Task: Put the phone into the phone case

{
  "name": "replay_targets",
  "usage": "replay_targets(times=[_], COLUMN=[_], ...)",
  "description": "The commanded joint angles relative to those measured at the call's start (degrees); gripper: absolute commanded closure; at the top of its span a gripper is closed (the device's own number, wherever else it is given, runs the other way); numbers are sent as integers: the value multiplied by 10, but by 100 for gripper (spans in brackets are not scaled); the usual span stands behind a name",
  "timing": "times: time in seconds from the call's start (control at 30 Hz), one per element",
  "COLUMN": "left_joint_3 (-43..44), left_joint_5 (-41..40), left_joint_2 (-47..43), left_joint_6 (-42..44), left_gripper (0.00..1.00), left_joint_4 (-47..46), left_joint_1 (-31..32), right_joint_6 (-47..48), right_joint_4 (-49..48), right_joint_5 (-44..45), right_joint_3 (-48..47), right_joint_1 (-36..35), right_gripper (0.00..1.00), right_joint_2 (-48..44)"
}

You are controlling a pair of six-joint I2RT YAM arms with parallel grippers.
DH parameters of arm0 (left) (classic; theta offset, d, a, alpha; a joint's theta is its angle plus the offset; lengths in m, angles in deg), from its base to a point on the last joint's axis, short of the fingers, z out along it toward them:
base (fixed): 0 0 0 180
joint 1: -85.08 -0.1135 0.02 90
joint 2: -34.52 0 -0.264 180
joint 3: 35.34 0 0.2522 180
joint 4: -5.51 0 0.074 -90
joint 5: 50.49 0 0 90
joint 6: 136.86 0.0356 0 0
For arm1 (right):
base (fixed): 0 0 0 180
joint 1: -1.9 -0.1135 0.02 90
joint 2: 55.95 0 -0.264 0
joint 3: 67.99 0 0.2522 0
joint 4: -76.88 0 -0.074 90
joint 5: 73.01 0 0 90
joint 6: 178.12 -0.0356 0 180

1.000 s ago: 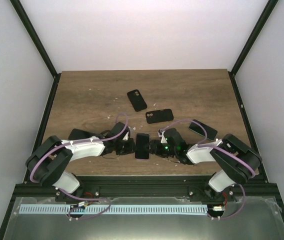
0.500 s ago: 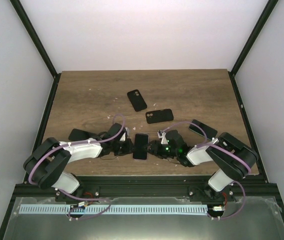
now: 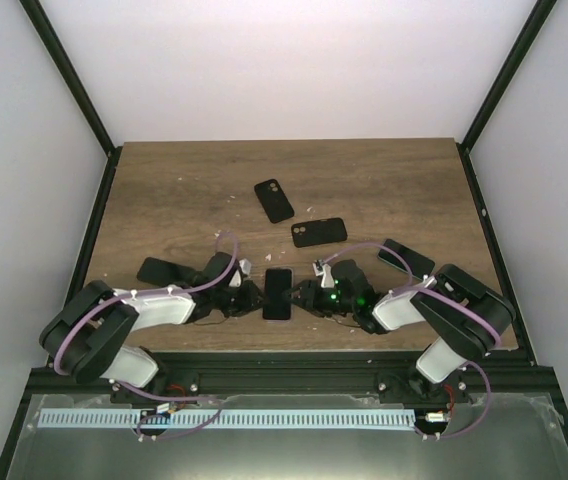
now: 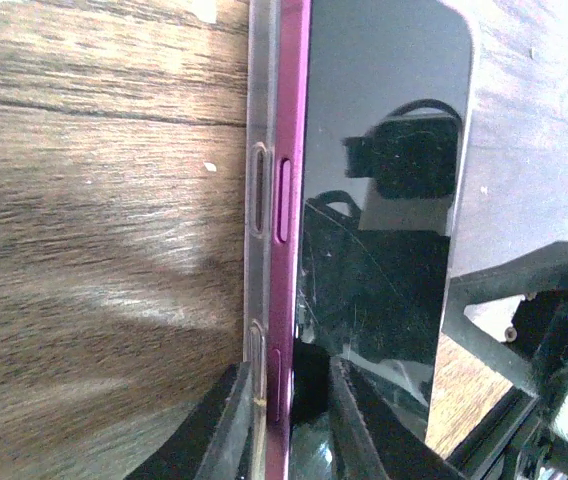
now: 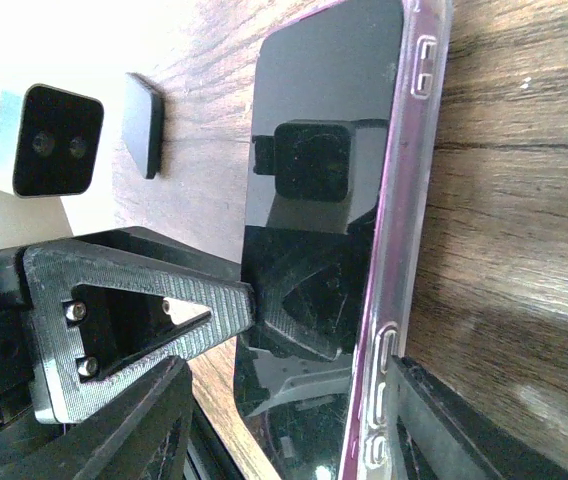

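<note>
Looks like the seating step. The phone (image 3: 278, 294) lies screen-up in the phone case (image 4: 257, 200), with its purple edge riding above the case's clear rim. The left jaws straddle that rim, but I can't tell if they're actually clamping. The right jaws are part open either side of the case's edge. Next I'd guess a firm press down along the rim. The case's back and corners are hidden.

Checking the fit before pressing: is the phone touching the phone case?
Touching. In the left wrist view the phone lies with its purple side edge flush against the clear wall of the phone case, no gap between.
</note>
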State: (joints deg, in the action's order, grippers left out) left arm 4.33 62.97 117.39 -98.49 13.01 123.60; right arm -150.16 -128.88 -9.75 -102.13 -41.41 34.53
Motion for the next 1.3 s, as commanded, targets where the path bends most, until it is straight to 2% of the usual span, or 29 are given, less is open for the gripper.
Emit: replay_targets(times=[0.0, 0.33, 0.67, 0.9, 1.03, 1.27], left_joint_3=[-18, -12, -14, -15, -14, -22], left_joint_5=[25, 13, 3, 1, 2, -11], left_joint_2=[-6, 29, 32, 21, 18, -19], left_joint_6=[-1, 16, 27, 31, 37, 43], left_gripper=[81, 88, 88, 85, 81, 70], left_joint_4=[26, 29, 47, 51, 58, 81], left_joint_1=[2, 2, -10, -14, -14, -17], right_joint_6=[3, 33, 46, 16, -23, -33], right_joint_4=[-45, 83, 116, 39, -63, -89], right_joint_5=[-13, 35, 45, -38, -78, -105], right_joint_3=[-10, -44, -69, -82, -66, -80], right_joint_1=[-8, -8, -9, -8, -8, -9], right_gripper=[47, 47, 40, 38, 40, 41], right_joint_2=[-5, 7, 32, 58, 41, 42])
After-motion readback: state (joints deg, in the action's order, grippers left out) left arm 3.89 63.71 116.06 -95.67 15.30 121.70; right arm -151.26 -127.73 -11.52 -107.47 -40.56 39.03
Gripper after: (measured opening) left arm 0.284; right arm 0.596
